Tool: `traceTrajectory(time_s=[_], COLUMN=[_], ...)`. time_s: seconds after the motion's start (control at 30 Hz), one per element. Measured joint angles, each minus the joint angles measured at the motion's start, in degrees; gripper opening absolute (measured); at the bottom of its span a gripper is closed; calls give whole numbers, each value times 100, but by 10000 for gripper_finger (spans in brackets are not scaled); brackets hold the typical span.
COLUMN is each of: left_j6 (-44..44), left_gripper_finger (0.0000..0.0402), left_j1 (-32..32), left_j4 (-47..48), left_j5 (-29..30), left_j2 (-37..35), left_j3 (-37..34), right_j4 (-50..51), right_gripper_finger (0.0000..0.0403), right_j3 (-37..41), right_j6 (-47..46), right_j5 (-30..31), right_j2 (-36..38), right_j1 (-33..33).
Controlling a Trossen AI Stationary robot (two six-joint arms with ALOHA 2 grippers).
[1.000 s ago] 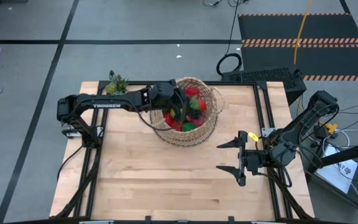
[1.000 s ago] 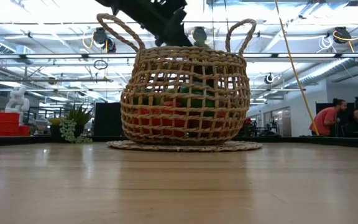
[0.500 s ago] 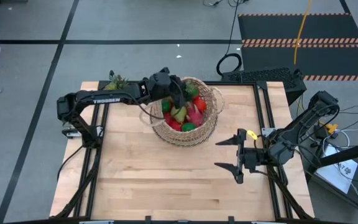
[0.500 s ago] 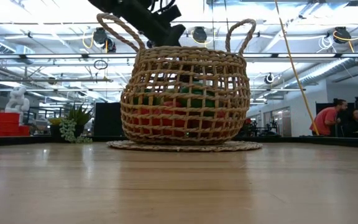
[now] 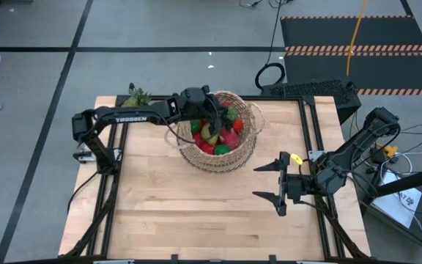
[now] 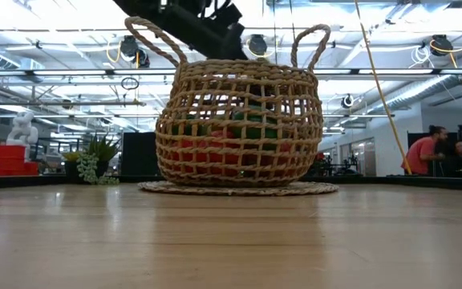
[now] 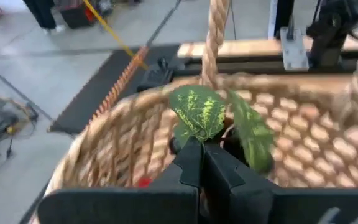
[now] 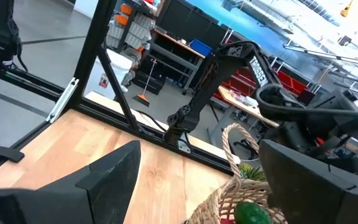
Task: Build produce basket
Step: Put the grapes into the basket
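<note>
The near table [image 5: 167, 213] is bare, and the right gripper [image 5: 273, 182] waits there with jaws wide and empty. Farther back, the basket [image 5: 246, 139] holds a heap of produce [image 5: 218, 139] — seemingly nearly done. Above it, the left gripper [image 5: 212, 117] is closed, seemingly pinching a green leaf [image 7: 199, 112].

produce [image 5: 218, 134] in basket [image 5: 245, 150], table [image 5: 196, 213] beneath

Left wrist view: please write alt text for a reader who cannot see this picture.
The left gripper, shut, holds a green leafy piece just above the open woven basket. Beyond the basket's far rim lie the table edge and grey floor.
</note>
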State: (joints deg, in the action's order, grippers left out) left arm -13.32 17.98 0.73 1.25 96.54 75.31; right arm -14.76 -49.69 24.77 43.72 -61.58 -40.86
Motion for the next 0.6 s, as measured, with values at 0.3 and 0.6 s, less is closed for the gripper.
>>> traceTrajectory(time_s=[0.3, 0.6], left_j6=[29, 46], left_gripper_finger=[8, 9], left_j1=[-53, -125], left_j4=[-687, -1376], left_j5=[-36, -316], left_j2=[456, 465], left_j3=[0, 0], right_j4=[55, 50], right_gripper_finger=[320, 320], right_j3=[0, 0], right_j6=[61, 149], right_j5=[20, 20], right_j2=[0, 0], right_j1=[4, 4])
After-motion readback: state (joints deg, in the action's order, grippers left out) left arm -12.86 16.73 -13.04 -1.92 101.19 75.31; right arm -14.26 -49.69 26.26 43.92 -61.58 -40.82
